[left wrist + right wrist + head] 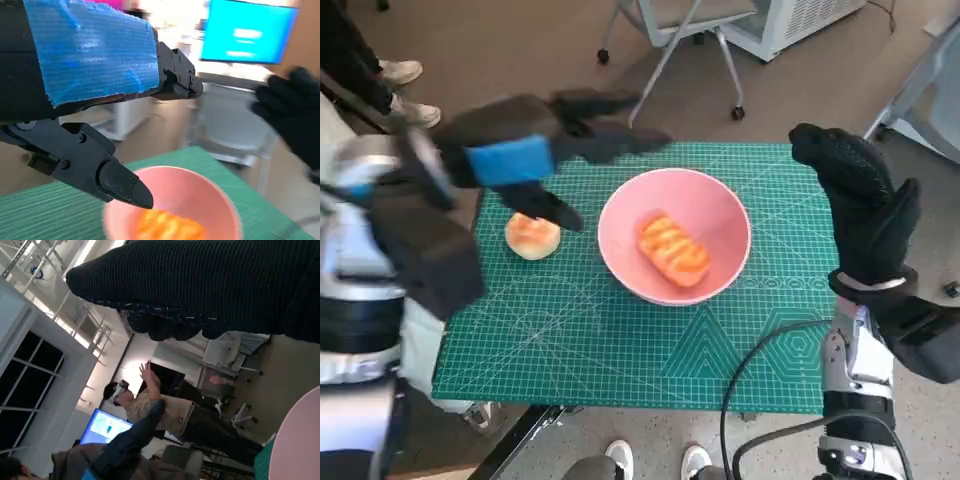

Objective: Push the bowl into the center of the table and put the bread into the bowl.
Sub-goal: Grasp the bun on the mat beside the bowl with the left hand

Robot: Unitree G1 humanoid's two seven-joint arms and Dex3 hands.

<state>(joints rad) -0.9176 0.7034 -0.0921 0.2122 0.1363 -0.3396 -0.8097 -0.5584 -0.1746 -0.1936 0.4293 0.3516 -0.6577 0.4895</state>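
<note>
A pink bowl [720, 215] sits near the middle of the green cutting mat [620, 350] with an orange-striped bread [672, 249] inside it. The same bowl [200, 192] and bread [170, 226] show in the left wrist view. A second, round bread [532, 236] lies on the mat left of the bowl. My left hand [535, 150] hovers above the mat's far left part, fingers spread, holding nothing; one finger hangs over the round bread. My right hand [855, 195] is raised beside the mat's right edge, fingers apart and empty.
A wheeled chair [670, 30] and a white cabinet [790, 25] stand beyond the table. A person's shoes [400, 72] show at far left, more feet [655, 460] at the near edge. A black cable [760, 370] crosses the mat's near right corner. A person [165, 410] shows in the right wrist view.
</note>
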